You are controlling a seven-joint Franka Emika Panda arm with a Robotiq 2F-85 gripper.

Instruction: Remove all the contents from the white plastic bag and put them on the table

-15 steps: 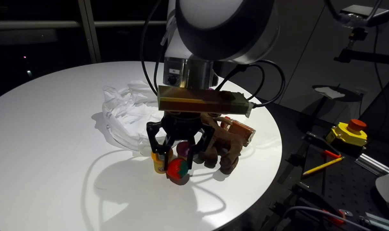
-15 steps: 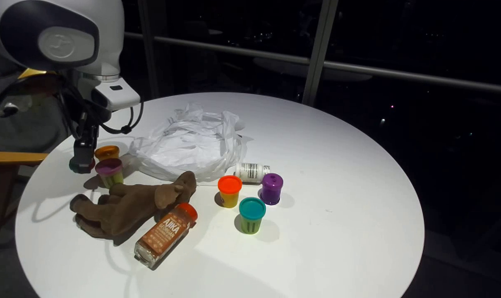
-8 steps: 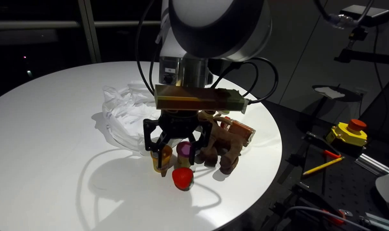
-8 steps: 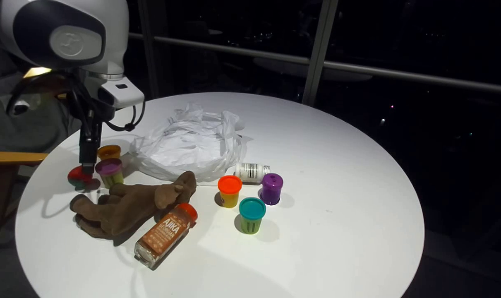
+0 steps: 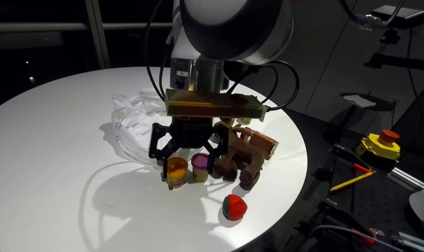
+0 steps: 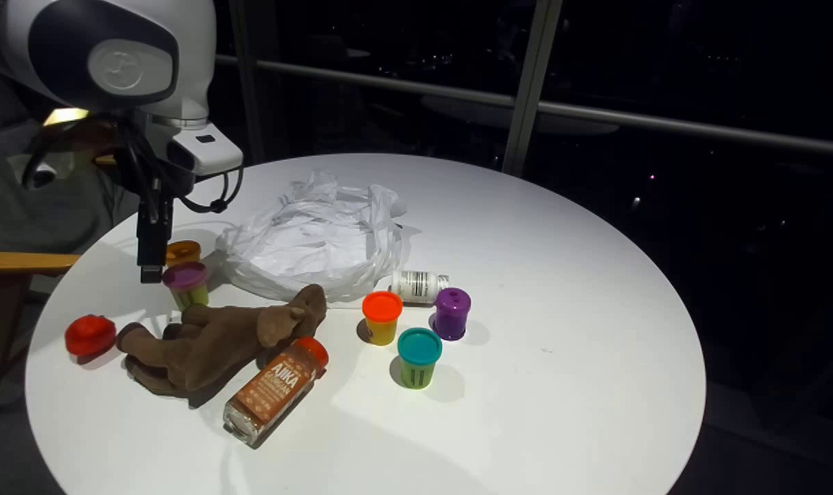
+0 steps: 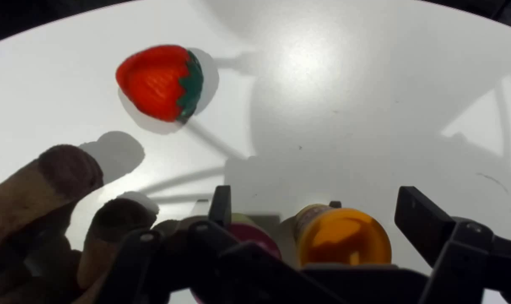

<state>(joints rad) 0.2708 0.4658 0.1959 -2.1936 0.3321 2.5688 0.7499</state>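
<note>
The white plastic bag (image 6: pixel 306 244) lies crumpled on the round white table (image 6: pixel 560 412); I cannot tell whether anything is inside. My gripper (image 5: pixel 187 168) stands open beside it, fingers spread wide above the tubs and holding nothing. Between the fingers in the wrist view is an orange-lidded tub (image 7: pixel 344 238), with a purple-lidded tub (image 7: pixel 255 238) partly hidden by a finger. A toy strawberry (image 5: pixel 235 207) rests apart from the gripper, near the table edge; it also shows in the wrist view as a red strawberry (image 7: pixel 158 82).
Beside the tubs lie a brown stuffed animal (image 6: pixel 217 344) and a spice jar (image 6: pixel 275 392). Farther off are a red-lidded tub (image 6: pixel 382 317), a teal-lidded tub (image 6: pixel 419 357), a purple container (image 6: pixel 452 314) and a white bottle (image 6: pixel 416 286) by the bag.
The fingers have spread and let go of the strawberry, which has rolled away toward the table edge past the stuffed animal. My gripper has risen slightly and shifted toward the tubs.
</note>
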